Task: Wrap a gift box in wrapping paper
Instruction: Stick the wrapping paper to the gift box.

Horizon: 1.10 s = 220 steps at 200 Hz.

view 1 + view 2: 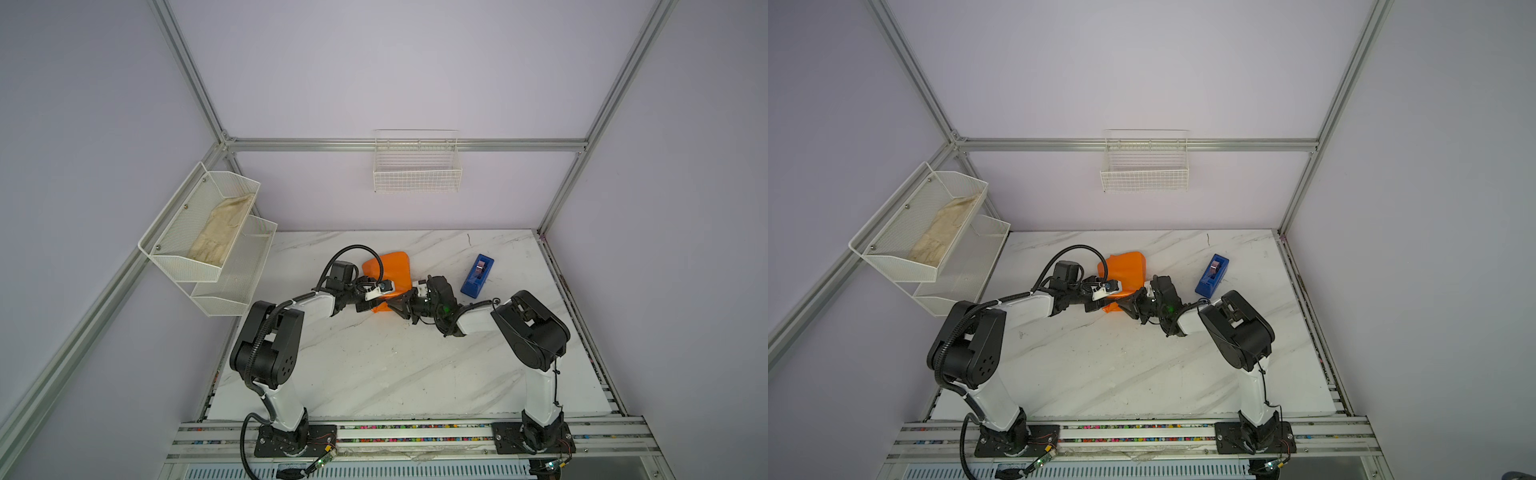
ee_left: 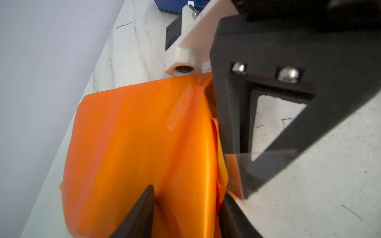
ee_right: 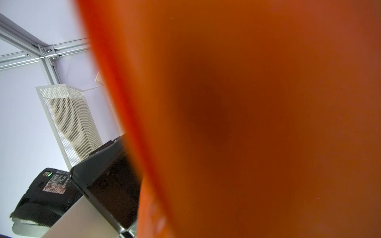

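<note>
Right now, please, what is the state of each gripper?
Left gripper: jaws part open around the wrapping paper.
Right gripper: at the wrapping paper; open or closed cannot be told.

Glossy, smooth orange wrapping paper, bright sheen along its creases, between matt black plastic fingers of the left hand. Under both hands, smooth white marble-look table, grey-veined and scuffed. Just beyond the right hand, shiny blue plastic tape dispenser. Far from the left hand, white perforated-metal shelf, rough beige cloth, brushed aluminium frame.
</note>
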Motion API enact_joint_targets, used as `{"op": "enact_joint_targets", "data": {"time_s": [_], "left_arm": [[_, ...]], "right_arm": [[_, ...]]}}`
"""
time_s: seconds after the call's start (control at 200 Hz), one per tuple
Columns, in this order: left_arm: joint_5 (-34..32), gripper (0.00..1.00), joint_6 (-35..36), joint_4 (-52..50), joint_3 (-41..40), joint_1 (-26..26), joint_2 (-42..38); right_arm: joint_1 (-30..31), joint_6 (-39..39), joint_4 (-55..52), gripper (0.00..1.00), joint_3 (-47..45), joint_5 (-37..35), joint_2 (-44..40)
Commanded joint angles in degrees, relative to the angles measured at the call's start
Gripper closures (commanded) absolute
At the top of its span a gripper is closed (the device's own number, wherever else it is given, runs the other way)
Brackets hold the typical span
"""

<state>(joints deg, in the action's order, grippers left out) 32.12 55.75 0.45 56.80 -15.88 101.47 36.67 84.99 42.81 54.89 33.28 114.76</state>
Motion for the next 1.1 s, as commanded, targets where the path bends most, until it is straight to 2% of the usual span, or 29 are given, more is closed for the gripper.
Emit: {"op": "enact_joint_targets", "data": {"time_s": [0.0, 0.165, 0.355, 0.475, 0.58, 0.72, 0.935, 1.095], "left_arm": [[-3.64, 0.52, -0.27, -9.51, -0.72, 0.15, 2.28], [-3.55, 0.52, -0.2, -9.58, -0.72, 0.15, 2.24], [-3.73, 0.52, -0.2, -9.58, -0.8, 0.15, 2.15], [-3.73, 0.52, -0.2, -9.52, -0.73, 0.15, 2.2], [-3.67, 0.52, -0.13, -9.58, -0.72, 0.15, 2.19], [-3.73, 0.52, -0.2, -9.55, -0.81, 0.15, 2.14], [-3.81, 0.52, -0.11, -9.5, -0.9, 0.15, 2.06], [-3.73, 0.52, -0.13, -9.57, -0.8, 0.15, 2.15]], "right_arm": [[-0.62, 3.71, 0.52, 0.79, 1.19, -2.85, 0.91], [-0.72, 4.8, 0.44, 0.66, 1.6, -4.51, 0.39], [-0.72, 5.2, -1.22, 0.44, 1.62, -4.57, -0.57], [-0.72, 4.8, -2.76, 0.36, 1.01, -4.36, -1.45], [-0.72, 4.22, -3.76, 0.32, -0.03, -4.01, -1.82], [-0.72, 3.82, -3.99, 0.33, -1.79, -3.53, -3.43], [-0.59, 3.41, -4.34, 0.43, -4.34, -2.95, -6.88], [-0.37, 3.84, -2.29, 0.68, -4.4, -2.22, -6.19]]}}
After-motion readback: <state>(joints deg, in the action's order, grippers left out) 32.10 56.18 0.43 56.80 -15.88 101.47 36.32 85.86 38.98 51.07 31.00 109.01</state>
